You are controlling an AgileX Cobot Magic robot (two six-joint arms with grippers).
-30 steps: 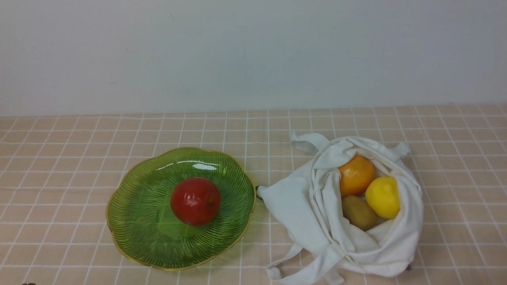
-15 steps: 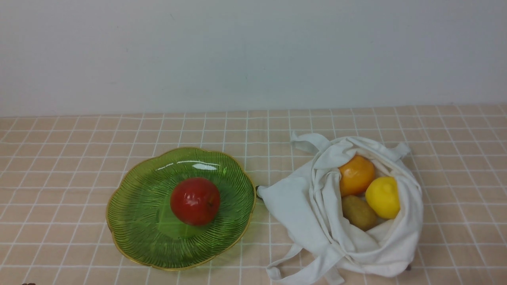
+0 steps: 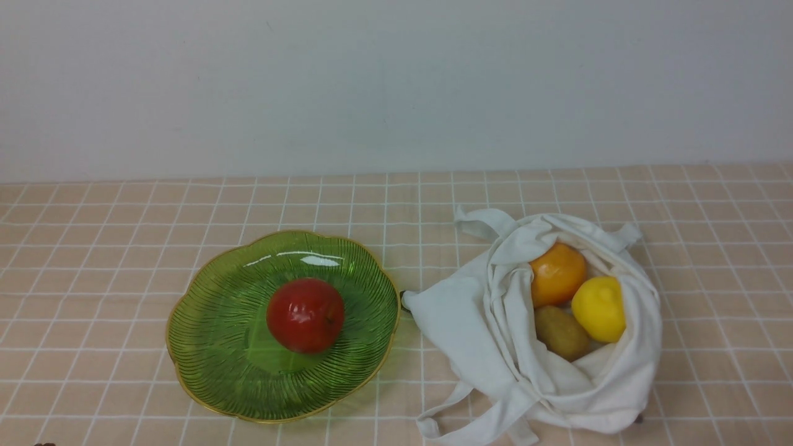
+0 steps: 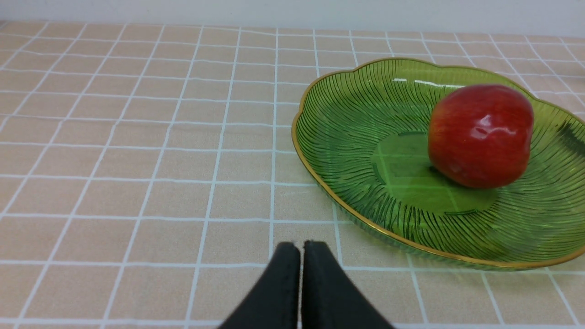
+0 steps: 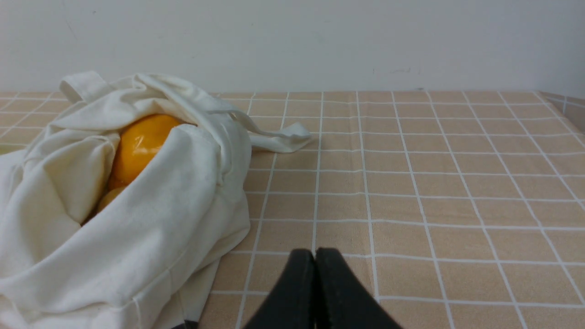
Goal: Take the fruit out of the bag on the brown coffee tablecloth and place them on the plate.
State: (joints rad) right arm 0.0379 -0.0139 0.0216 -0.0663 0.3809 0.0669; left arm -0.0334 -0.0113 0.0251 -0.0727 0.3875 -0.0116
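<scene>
Apple [image 3: 305, 314] on the plate [image 3: 204, 384], bag [image 3: 452, 316] gaping, presumably for easy reaching, and both grippers' [image 4: 299, 256] [image 5: 315, 260] jaws clenched on nothing!

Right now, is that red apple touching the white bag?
Apart: the front view shows the apple inside the green plate, with bare tablecloth between plate and bag.

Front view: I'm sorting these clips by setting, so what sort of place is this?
Probably a staged tabletop, perhaps a robot test setup: a gridded cloth against a bare pale wall, with just a green plate and a white bag of fruit.
</scene>
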